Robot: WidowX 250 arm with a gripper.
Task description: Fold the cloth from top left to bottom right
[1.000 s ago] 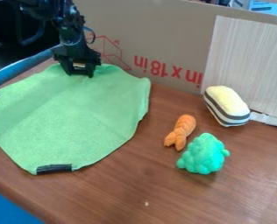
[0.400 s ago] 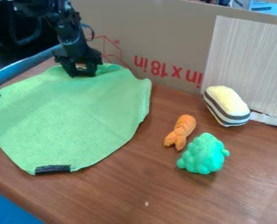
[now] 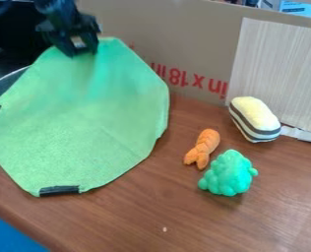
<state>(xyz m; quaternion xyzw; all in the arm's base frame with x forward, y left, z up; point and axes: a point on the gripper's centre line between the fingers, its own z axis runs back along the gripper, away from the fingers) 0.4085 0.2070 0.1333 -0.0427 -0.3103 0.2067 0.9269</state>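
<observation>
Table: The brown wood-grain surface (image 3: 145,216) is running beneath the cloth and the toys, with a small pale speck (image 3: 164,229) lying toward the near side.
Room: Cardboard (image 3: 178,29) bearing red markings is standing along the far side; a pale, finely lined panel (image 3: 276,69) is covering its right part. A dark area (image 3: 14,39) is showing at the far left, and a patch of blue (image 3: 7,236) is showing at the near left corner.
Toys: All three are lying to the right of the cloth, apart from it. The orange toy (image 3: 202,148) is sitting nearest the cloth; the lumpy green toy (image 3: 228,173) is resting just beside it, on its near right side. The striped toy with a yellow top (image 3: 255,119) is lying farther right and back, near the panel.
In the way: The cardboard is standing behind the cloth's raised part, which is hiding some of it.
Cloth: The green cloth (image 3: 86,118) is covering the left of the table, black strips marking its near edge and left corner; its far part is rising.
Pincer: The black gripper (image 3: 84,51) is hanging at the far left, clamping the cloth's raised far edge.
</observation>
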